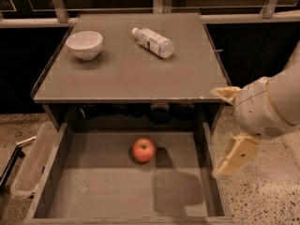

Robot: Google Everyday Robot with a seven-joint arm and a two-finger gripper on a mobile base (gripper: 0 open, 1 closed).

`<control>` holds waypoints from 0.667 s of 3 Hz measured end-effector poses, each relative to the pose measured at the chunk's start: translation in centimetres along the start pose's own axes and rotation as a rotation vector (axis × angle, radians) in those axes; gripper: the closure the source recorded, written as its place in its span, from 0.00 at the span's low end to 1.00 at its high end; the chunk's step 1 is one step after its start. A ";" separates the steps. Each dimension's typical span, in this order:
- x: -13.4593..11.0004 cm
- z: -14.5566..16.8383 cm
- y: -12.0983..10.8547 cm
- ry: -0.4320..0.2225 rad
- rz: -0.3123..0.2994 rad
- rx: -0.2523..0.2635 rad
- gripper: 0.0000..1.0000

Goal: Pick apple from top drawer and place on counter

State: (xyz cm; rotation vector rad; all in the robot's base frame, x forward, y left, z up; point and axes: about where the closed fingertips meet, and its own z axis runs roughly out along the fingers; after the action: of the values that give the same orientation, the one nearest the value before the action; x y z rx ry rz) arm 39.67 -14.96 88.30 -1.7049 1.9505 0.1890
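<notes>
A small red apple point(143, 150) lies on the floor of the open top drawer point(93, 191), near its middle and toward the back. The grey counter point(126, 74) lies above and behind it. My gripper point(217, 133) hangs at the right, over the drawer's right wall, level with the counter's front corner. Its two cream fingers point(236, 154) stand wide apart and hold nothing. It is to the right of the apple and above it, not touching it.
A white bowl point(85, 44) stands at the counter's back left. A clear plastic bottle point(153, 41) lies on its side at the back middle. A clear bin point(33, 159) sits on the speckled floor left of the drawer. A railing runs behind the counter.
</notes>
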 end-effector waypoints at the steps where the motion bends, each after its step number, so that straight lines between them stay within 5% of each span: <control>1: -2.5 3.6 2.1 -0.143 0.004 -0.022 0.00; 2: -2.5 3.6 2.1 -0.143 0.005 -0.022 0.00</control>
State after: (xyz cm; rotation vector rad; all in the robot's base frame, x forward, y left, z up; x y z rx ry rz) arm 38.89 -10.78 85.95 -1.6535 1.8542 0.3257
